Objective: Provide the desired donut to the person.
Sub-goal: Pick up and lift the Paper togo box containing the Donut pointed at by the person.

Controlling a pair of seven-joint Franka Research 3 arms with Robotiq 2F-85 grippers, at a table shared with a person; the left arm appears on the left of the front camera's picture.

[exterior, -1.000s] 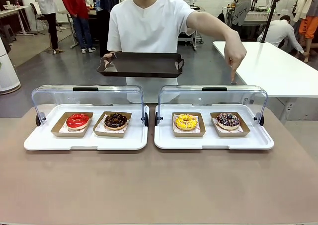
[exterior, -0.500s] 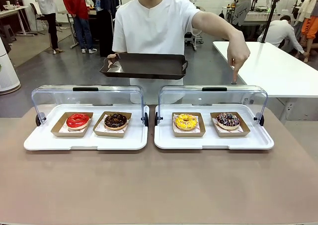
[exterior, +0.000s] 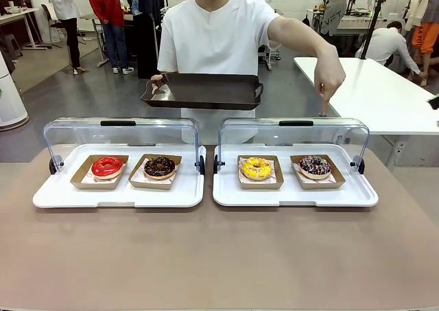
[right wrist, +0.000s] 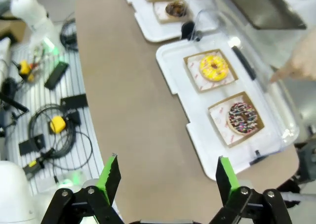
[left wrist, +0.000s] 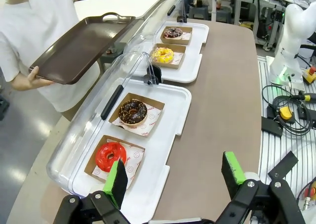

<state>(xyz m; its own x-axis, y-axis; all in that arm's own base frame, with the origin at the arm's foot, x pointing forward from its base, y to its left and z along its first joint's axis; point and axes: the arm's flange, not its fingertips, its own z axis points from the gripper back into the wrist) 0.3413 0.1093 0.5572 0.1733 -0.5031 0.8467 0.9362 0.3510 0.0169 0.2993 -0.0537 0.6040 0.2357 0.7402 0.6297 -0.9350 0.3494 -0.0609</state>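
From the front, the person [exterior: 218,40] stands at the table's [exterior: 219,256] far edge and holds a brown tray [exterior: 202,91] in one hand. The tray's long axis runs along that edge. The other hand [exterior: 329,74] has its forefinger straight down over the raised clear lid [exterior: 295,134] of the right-hand white case [exterior: 295,198], directly behind the sprinkled donut [exterior: 315,165].

That donut sits in a cardboard dish at the case's right end, towards the table's far right corner. A yellow donut [exterior: 256,167] lies just beside it in its own dish. Being round, the sprinkled donut has no long axis, and it lies flat with its hole facing up. The left-hand case [exterior: 120,196], near the far left corner, holds a red donut [exterior: 107,166] and a chocolate donut [exterior: 159,165].

The left wrist view looks along the row of cases from the red donut's end. The left gripper [left wrist: 174,174] is up in the air with its green pads wide apart and nothing between them. This view also shows the fingers [left wrist: 30,78] gripping the tray's rim.

The right wrist view looks down from above the table's right end, somewhat blurred. The right gripper [right wrist: 166,173] is likewise spread wide and holds nothing. In it the forefinger reaches in from the picture's right side to the lid beside the two right-hand donuts. The blur hides exactly where the tip lands.
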